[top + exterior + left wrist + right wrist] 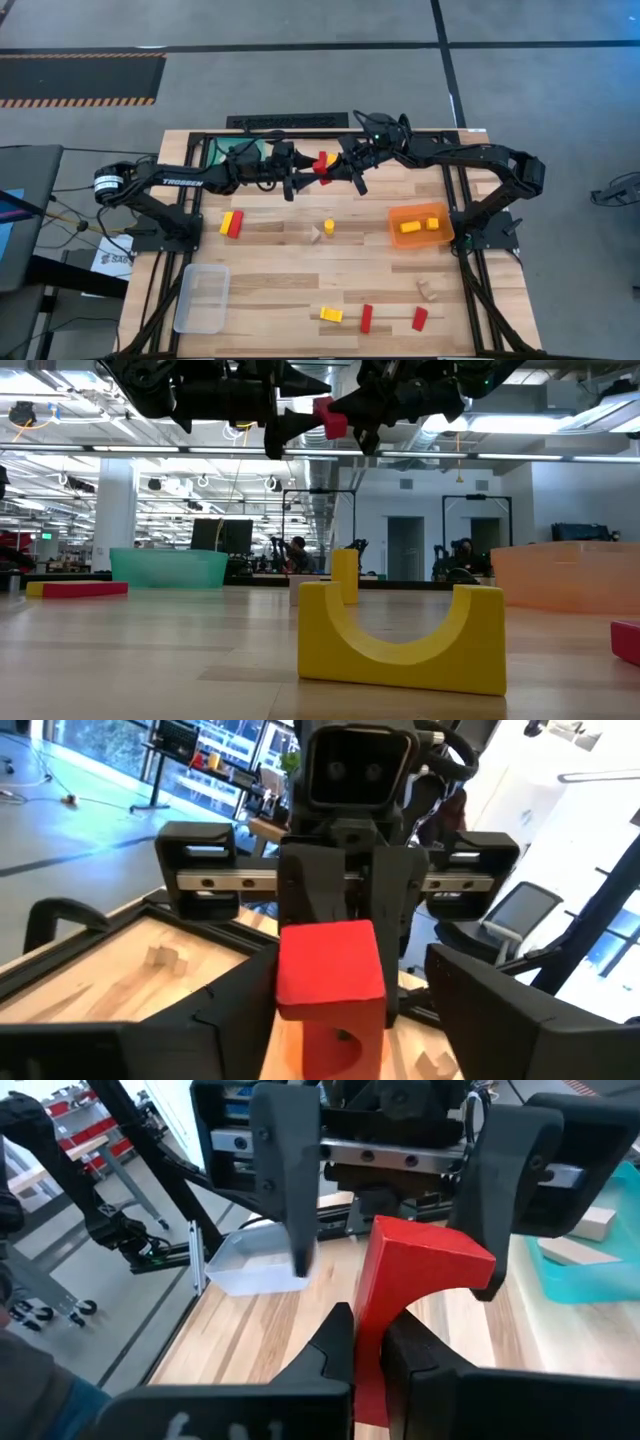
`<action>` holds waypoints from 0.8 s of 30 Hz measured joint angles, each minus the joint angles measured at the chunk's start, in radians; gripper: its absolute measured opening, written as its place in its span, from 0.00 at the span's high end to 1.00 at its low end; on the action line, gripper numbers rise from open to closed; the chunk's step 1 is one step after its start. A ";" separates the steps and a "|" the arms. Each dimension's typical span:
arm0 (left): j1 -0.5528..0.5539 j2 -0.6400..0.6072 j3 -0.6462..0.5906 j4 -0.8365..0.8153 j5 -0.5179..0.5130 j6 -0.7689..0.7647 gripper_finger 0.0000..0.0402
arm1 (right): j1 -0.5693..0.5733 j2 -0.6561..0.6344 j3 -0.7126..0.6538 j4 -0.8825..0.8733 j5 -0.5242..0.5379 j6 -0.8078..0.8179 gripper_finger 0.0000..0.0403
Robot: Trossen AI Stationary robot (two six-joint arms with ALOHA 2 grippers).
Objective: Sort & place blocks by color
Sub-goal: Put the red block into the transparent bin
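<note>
Wooden tabletop (300, 270) carries scattered blocks, an orange tray (420, 226) and a clear tray (202, 297). Above its far edge, both arms meet mid-air around one red block (322, 163). Right gripper (336, 168) clamps it narrow; left gripper (302, 180) stands wide around it, fingers apart.

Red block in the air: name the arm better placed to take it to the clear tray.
Left. The right gripper holds the red block, the left gripper is open around it, and the clear tray lies on the left arm's side.
</note>
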State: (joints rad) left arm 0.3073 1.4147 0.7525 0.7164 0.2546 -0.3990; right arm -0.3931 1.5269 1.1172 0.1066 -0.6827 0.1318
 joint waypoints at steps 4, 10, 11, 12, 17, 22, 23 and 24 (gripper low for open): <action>0.000 0.000 0.000 0.000 -0.001 0.010 0.52 | 0.000 0.000 0.000 -0.001 -0.001 0.002 0.93; 0.001 0.000 0.000 -0.005 0.003 0.002 0.69 | 0.000 0.000 0.000 0.002 -0.007 -0.003 0.94; 0.001 0.000 0.000 -0.006 0.005 0.001 0.72 | 0.000 0.000 0.000 0.002 -0.008 -0.005 0.94; 0.001 0.000 0.000 -0.008 0.010 -0.002 0.74 | 0.000 0.000 0.000 0.002 -0.010 -0.005 0.93; 0.010 0.000 0.000 -0.010 0.033 -0.005 0.74 | 0.000 0.000 0.000 0.002 -0.007 0.005 0.88; 0.047 -0.035 0.000 -0.051 0.061 -0.002 0.74 | -0.017 -0.005 0.000 0.004 0.009 0.064 0.79; 0.058 -0.053 0.000 -0.081 0.067 -0.001 0.74 | -0.027 -0.006 0.000 -0.002 0.007 0.074 0.77; 0.067 -0.073 0.000 -0.116 0.073 0.005 0.74 | -0.037 -0.008 0.000 -0.004 0.008 0.081 0.74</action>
State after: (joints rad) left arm 0.3746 1.3421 0.7525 0.6001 0.3277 -0.3944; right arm -0.4304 1.5187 1.1172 0.1025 -0.6749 0.2128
